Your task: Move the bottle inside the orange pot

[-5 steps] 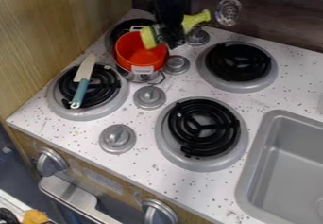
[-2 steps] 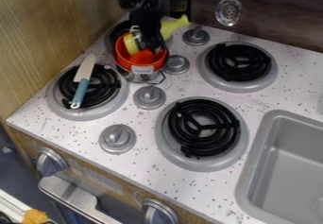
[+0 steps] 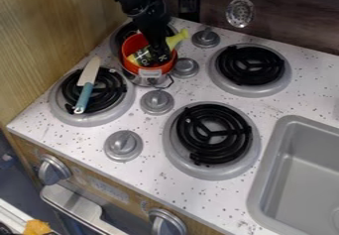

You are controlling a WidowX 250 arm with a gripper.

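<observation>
My gripper [image 3: 159, 56] is squeezed on the bottle [image 3: 141, 57], which leans in the orange pot [image 3: 135, 42], neck poking past the rim. Letting go so lopsided could make it tip out.

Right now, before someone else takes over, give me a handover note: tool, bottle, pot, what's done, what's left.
Tool: down at the orange pot, across the bottle; grip or release can't be told.
Bottle: slanted, body in the pot, yellow neck sticking out past the rim.
Pot: upright on the rear-left burner, metal pot around its lower part.
Done: bottle's body is inside.
Left: probably confirm release, then lift the tool clear without tipping the bottle.
</observation>
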